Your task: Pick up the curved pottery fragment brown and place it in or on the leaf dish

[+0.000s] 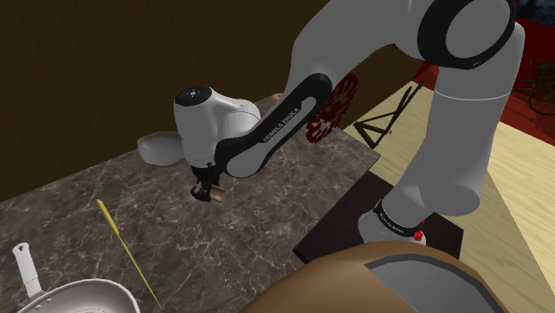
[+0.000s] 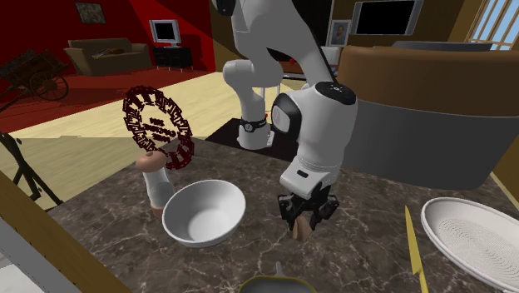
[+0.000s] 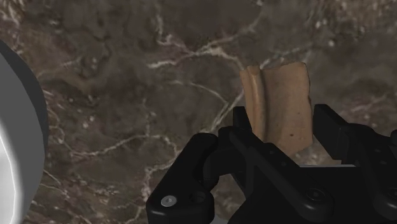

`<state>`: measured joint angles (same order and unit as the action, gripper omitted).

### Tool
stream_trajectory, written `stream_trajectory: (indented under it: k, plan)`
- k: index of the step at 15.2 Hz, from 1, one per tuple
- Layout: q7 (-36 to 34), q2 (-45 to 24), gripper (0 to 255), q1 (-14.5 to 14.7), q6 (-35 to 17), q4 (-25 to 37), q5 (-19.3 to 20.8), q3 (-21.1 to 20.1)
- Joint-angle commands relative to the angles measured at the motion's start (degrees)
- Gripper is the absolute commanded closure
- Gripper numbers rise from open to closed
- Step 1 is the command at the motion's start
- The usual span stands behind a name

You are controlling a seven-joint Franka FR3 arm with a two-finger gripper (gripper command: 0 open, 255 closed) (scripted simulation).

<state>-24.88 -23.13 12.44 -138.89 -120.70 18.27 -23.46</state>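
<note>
The brown curved pottery fragment (image 3: 280, 105) stands between my black fingers (image 3: 245, 130), which clasp it on both sides. It sits at or just above the marble tabletop; I cannot tell which. From the shoulder view, my gripper (image 1: 206, 189) points down at the table's middle with the fragment (image 1: 214, 195) at its tips. The second exterior view has the gripper (image 2: 304, 213) with the fragment (image 2: 300, 228) poking out below. A pale bowl-shaped dish (image 2: 204, 212) lies close by, on that view's left of the gripper; it is also at the table's far edge (image 1: 158, 147) and beside the gripper (image 3: 9, 146).
A thin yellow stick (image 1: 124, 249) lies on the marble near a ribbed white plate (image 2: 474, 229). A dark red openwork wheel (image 2: 158, 125) stands at the table's end beside a brown-topped white piece (image 2: 154, 179). A handled pan (image 1: 25, 267) sits at the near corner.
</note>
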Motion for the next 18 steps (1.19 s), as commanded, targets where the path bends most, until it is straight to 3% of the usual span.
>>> stream_trajectory:
  k: [1,7,18]
  plan:
    - [0.0,0.0,255,0.0,0.0,0.0,0.0,0.0]
    - [0.0,0.0,255,0.0,0.0,0.0,0.0,0.0]
    - [3.3,6.4,255,-1.7,6.5,0.8,-4.6,-2.4]
